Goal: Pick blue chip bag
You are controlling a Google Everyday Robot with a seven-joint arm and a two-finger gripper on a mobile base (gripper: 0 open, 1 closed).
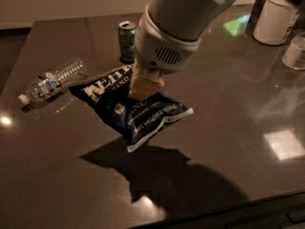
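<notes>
The blue chip bag [143, 116] is dark navy with white lettering and white-edged seams. It hangs tilted above the dark table [228, 109], and its shadow lies apart from it on the tabletop below. My gripper [144, 88] comes down from the large white arm and is shut on the bag's upper middle. The tan fingers [147, 82] pinch the bag, and their tips are pressed into the foil.
A green can [127, 41] stands behind the bag. A clear plastic bottle [50, 82] lies on its side at the left. A white cylinder [275, 19] and a smaller container [296, 51] stand at the back right. The table's front edge runs close below.
</notes>
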